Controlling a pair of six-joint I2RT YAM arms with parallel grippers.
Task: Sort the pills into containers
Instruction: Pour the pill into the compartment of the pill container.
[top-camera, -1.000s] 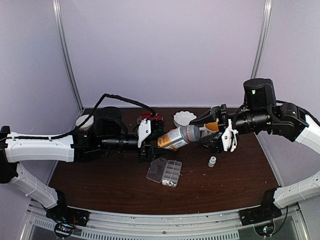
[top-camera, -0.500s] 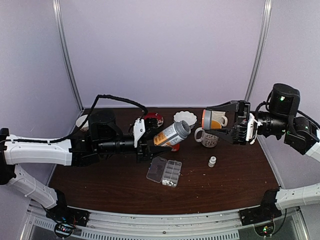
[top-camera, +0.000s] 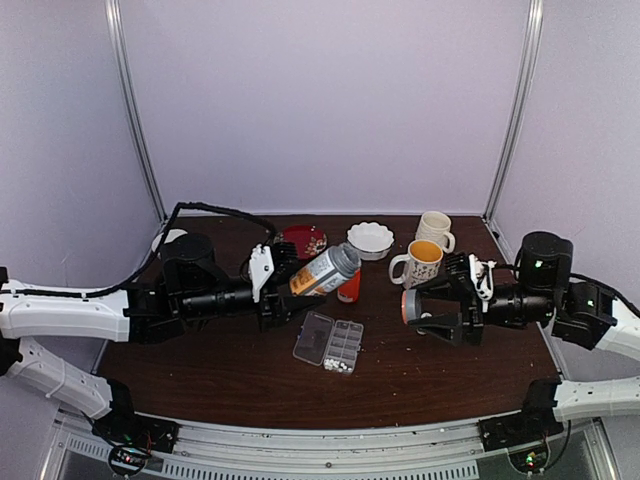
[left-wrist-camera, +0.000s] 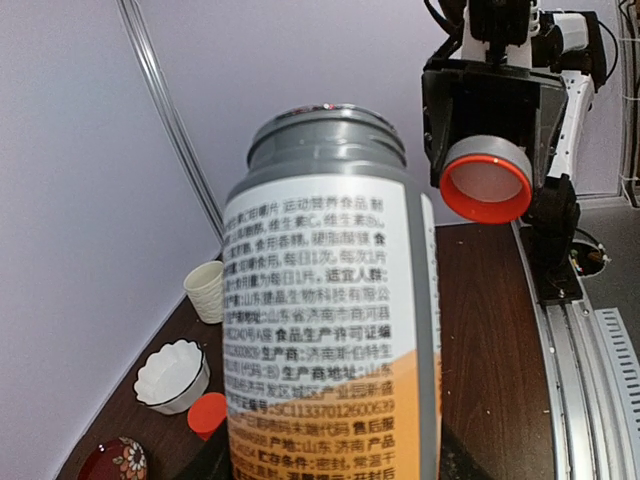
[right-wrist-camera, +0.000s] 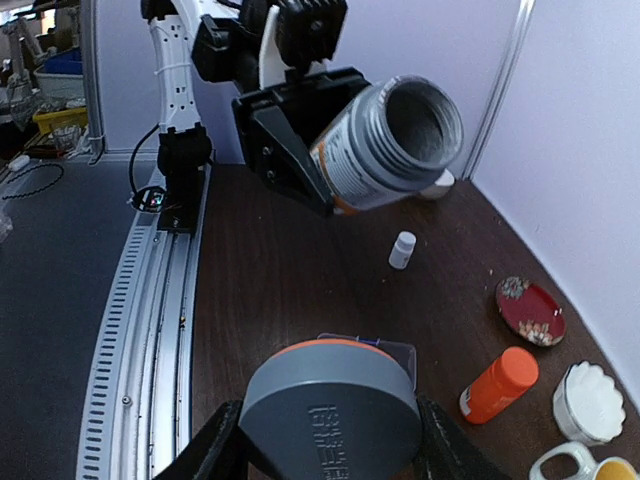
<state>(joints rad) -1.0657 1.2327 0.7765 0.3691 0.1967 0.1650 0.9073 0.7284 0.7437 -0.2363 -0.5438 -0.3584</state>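
Observation:
The clear pill organizer (top-camera: 328, 342) lies lid-open on the brown table (top-camera: 220, 370), with tiny white pills (top-camera: 336, 366) in its near cells. My left gripper (top-camera: 288, 286) is shut on a grey bottle with a white and orange label (top-camera: 320, 270) (left-wrist-camera: 320, 300). The bottle hangs tilted above the organizer, its uncapped mouth (right-wrist-camera: 424, 118) pointing right. My right gripper (top-camera: 420, 308) (right-wrist-camera: 330, 440) is shut on the bottle's grey, orange-rimmed cap (top-camera: 408, 305) (right-wrist-camera: 330, 405) (left-wrist-camera: 487, 178), right of the organizer. In the right wrist view that cap hides most of the organizer (right-wrist-camera: 385, 347).
Behind the held bottle stands an orange bottle (top-camera: 350, 288) (right-wrist-camera: 498, 383). A red plate (top-camera: 303, 240), a white scalloped bowl (top-camera: 370, 238) and two mugs (top-camera: 417, 264) (top-camera: 435, 228) line the back. A white cup (top-camera: 168, 241) sits far left. A small white bottle (right-wrist-camera: 402, 249) stands under the left arm.
The cap has come off the bottle. My right gripper carried it right, then down to beside the organizer. My left gripper drew back left with the open bottle.

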